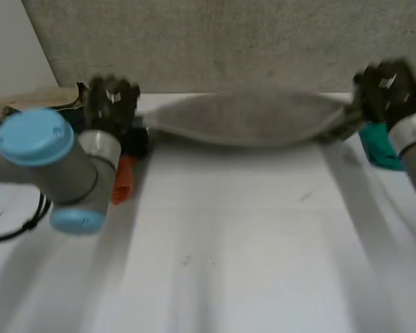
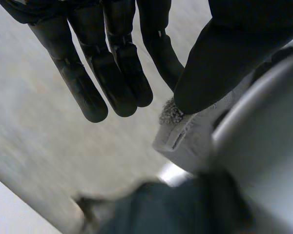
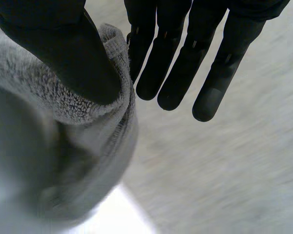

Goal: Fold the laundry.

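Towel is stretched along the table's far edge between both hands. Left hand pinches one end corner between thumb and straight fingers, and right hand clamps the other end's hem the same way. Either pinch may slip, likelier the left with only a scrap under its thumb, dropping that end and skewing the fold. Unclear if the towel rests on the table or hangs clear; orange thing and teal thing beside the arms are part-hidden.
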Motion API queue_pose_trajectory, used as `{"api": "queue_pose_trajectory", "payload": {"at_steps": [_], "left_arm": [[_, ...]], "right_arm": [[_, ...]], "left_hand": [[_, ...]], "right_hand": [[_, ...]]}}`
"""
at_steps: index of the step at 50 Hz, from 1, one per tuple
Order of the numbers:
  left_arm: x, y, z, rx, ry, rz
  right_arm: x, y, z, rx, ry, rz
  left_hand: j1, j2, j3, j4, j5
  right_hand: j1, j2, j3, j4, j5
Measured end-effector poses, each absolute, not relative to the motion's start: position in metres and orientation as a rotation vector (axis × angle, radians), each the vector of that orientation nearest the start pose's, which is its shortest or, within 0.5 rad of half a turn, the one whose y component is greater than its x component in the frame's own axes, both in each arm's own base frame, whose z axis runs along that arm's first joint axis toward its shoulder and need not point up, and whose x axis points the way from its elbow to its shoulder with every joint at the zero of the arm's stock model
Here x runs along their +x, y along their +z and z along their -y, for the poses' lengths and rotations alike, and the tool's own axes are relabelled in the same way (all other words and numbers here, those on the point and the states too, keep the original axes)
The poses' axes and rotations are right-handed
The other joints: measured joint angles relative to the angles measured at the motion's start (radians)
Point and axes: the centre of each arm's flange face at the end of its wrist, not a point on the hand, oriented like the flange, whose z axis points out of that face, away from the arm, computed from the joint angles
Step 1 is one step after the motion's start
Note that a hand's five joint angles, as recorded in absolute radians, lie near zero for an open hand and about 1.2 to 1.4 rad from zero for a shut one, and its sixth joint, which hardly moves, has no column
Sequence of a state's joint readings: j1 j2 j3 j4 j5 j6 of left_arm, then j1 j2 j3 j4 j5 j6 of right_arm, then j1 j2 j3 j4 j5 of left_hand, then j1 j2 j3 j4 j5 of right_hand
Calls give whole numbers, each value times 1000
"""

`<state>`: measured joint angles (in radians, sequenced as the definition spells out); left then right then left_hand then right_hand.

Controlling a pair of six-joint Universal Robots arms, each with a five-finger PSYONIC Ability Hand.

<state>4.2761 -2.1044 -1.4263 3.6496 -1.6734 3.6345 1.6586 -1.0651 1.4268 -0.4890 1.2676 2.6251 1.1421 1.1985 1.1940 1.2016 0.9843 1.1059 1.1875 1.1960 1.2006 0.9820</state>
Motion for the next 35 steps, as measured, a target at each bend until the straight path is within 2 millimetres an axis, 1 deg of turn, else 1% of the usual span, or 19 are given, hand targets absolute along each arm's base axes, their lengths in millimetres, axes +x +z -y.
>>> {"api": "queue_pose_trajectory", "payload": {"at_steps": [1,2,4,5,7,9,10,12,16,17,20,23,25,28,30,33,35], "left_arm": [[-286,194,326,821,-2220,-1893],[-285,191,324,828,-2207,-1904],[-279,172,311,869,-2128,-1971],[-277,169,307,877,-2111,-1985],[-272,162,293,909,-2052,-2031],[-267,161,281,931,-2010,-2062],[-267,161,281,931,-2010,-2062],[-255,165,254,976,-1921,-2124],[-241,174,222,1031,-1796,-2203],[-234,177,209,1054,-1737,-2238],[-219,184,177,1111,-1586,-2321],[-208,188,152,1167,-1457,-2378],[-204,190,139,1217,-1392,-2393],[-202,191,130,1291,-1353,-2382],[-204,192,132,1326,-1367,-2360],[-212,190,145,1343,-1420,-2321],[-221,188,160,1337,-1473,-2290]], "right_arm": [[195,205,396,-1004,-2382,-1961],[195,197,393,-1015,-2340,-1985],[194,175,384,-1046,-2217,-2062],[194,171,381,-1054,-2186,-2083],[189,159,371,-1082,-2085,-2162],[184,154,363,-1108,-2008,-2226],[184,154,363,-1108,-2008,-2226],[172,161,344,-1176,-1863,-2347],[155,177,324,-1243,-1717,-2466],[148,184,315,-1270,-1653,-2513],[130,200,293,-1337,-1496,-2613],[117,208,276,-1410,-1367,-2672],[110,210,268,-1470,-1304,-2689],[104,210,265,-1524,-1275,-2695],[101,207,268,-1529,-1291,-2699],[100,199,279,-1496,-1342,-2702],[100,192,290,-1463,-1393,-2699]], "left_hand": [[0,0,0,0,0],[0,0,0,0,0],[0,0,0,0,0],[0,0,0,0,0],[0,0,0,0,0],[0,0,0,0,0],[0,0,0,0,0],[0,0,0,0,0],[0,0,0,0,0],[0,0,0,0,0],[0,0,0,0,0],[0,0,0,0,0],[0,0,0,0,0],[0,0,0,0,0],[0,0,0,0,0],[0,0,0,0,0],[0,0,0,0,0]], "right_hand": [[0,0,0,0,0],[0,0,0,0,0],[0,0,0,0,0],[0,0,0,0,0],[0,0,0,0,0],[0,0,0,0,0],[0,0,0,0,0],[0,0,0,0,0],[0,0,0,0,0],[0,0,0,0,0],[0,0,0,0,0],[0,0,0,0,0],[0,0,0,0,-1],[0,0,0,0,-1],[0,0,0,0,-1],[0,0,0,0,-1],[0,0,0,0,-1]]}}
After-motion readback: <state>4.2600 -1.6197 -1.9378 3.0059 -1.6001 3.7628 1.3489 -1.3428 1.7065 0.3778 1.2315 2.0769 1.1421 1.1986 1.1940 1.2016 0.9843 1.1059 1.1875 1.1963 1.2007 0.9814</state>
